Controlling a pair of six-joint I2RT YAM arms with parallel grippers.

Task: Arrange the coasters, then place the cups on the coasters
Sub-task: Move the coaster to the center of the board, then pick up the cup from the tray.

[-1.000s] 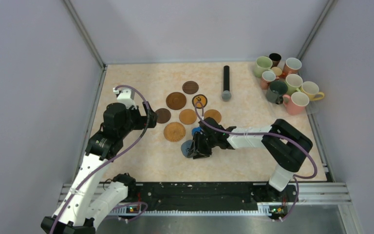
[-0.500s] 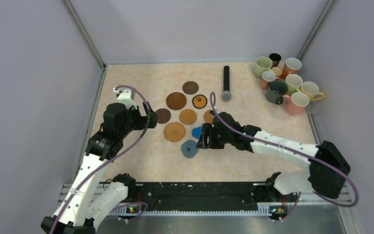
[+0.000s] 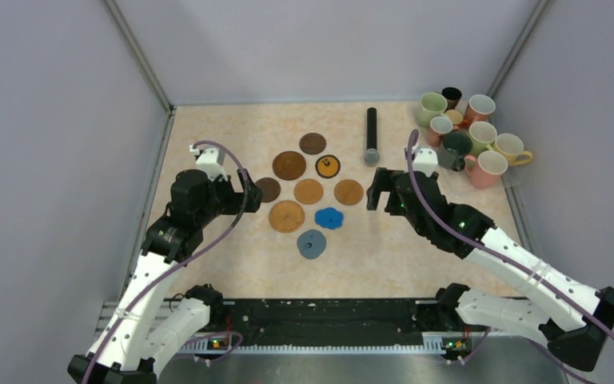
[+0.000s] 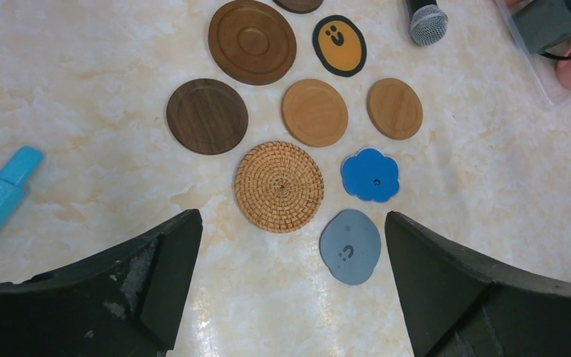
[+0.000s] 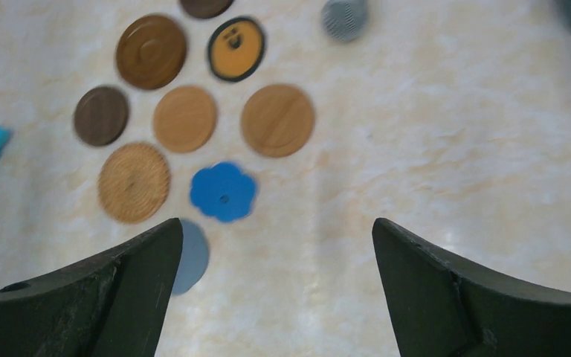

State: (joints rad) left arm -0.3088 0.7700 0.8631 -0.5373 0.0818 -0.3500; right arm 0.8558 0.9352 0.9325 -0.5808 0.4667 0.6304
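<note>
Nine coasters lie flat in a loose cluster mid-table: a woven round one (image 3: 286,216), a blue flower-shaped one (image 3: 329,217), a grey-blue one (image 3: 312,243), two tan discs (image 3: 308,191) (image 3: 348,192), a black-and-orange one (image 3: 328,166) and brown discs (image 3: 289,166). The cups (image 3: 468,140) stand bunched at the back right corner. My right gripper (image 3: 380,192) hovers open and empty just right of the coasters, its jaws (image 5: 276,223) wide over bare table. My left gripper (image 3: 249,192) hangs open and empty at the cluster's left edge, looking down on the coasters (image 4: 291,219).
A long black cylinder with a grey tip (image 3: 372,136) lies behind the coasters. A light blue stick (image 4: 0,197) rests on the table left of the coasters. Grey walls and metal rails close in the table on three sides.
My right gripper has opened, let go of the grey-blue coaster at the front of the cluster, and swung back and to the right. The left arm has not moved.
</note>
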